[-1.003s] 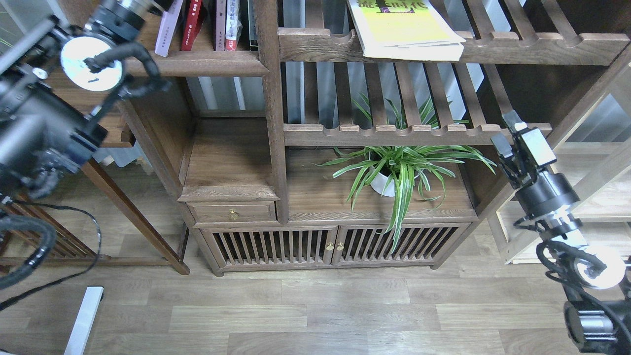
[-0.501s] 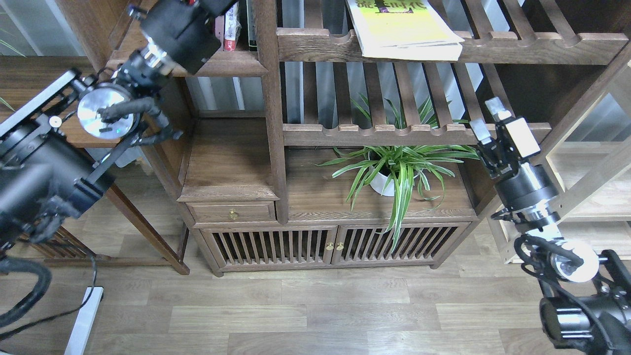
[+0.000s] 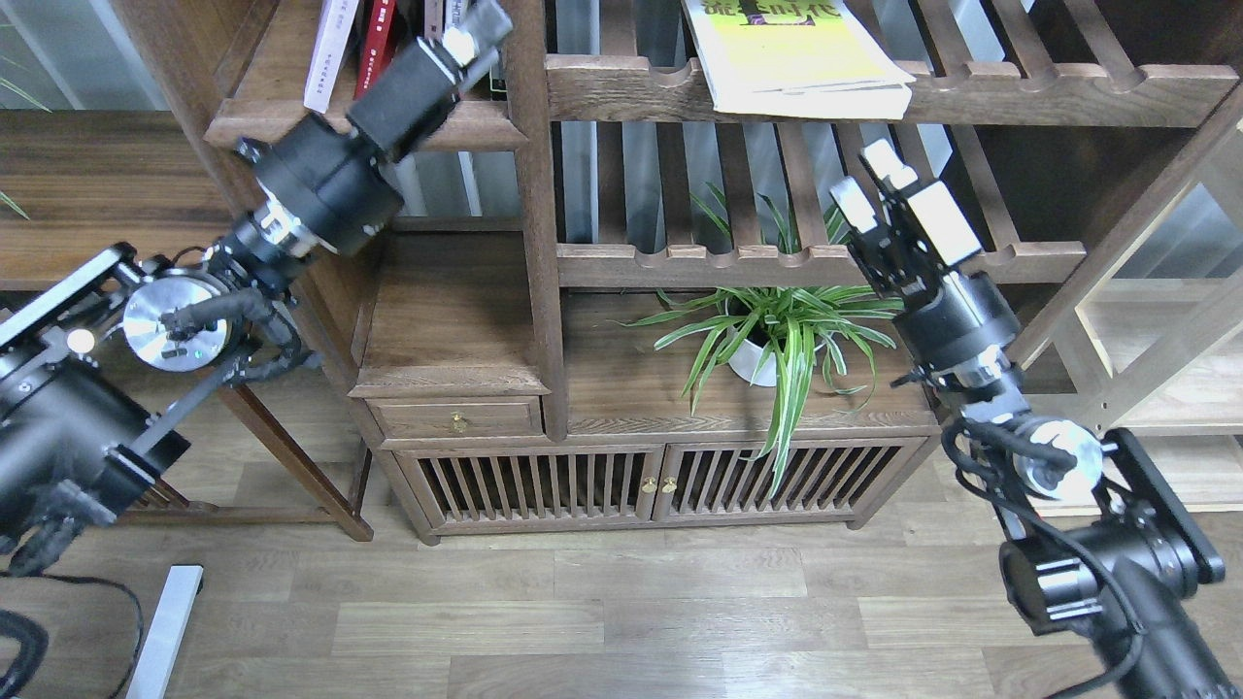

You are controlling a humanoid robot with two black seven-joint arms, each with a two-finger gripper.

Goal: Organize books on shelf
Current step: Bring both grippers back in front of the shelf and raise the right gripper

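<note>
The right arm has risen, the left has lowered: the left gripper (image 3: 474,27) (fingers unclear) reaches the dark-brown wooden shelf (image 3: 388,126) holding upright paperback books (image 3: 352,49); the right gripper (image 3: 869,180) gapes empty.

I'm looking at the shelf (image 3: 388,124): dark-brown wood, matt, grain showing, rounded front edge smooth. The yellow-green book (image 3: 791,53) has a glossy paper cover over pale page edges. My left gripper (image 3: 476,24) and right gripper (image 3: 872,178) are matt black plastic with pale pads. The floor (image 3: 621,621) is smooth wood-look plank, faint sheen.
</note>
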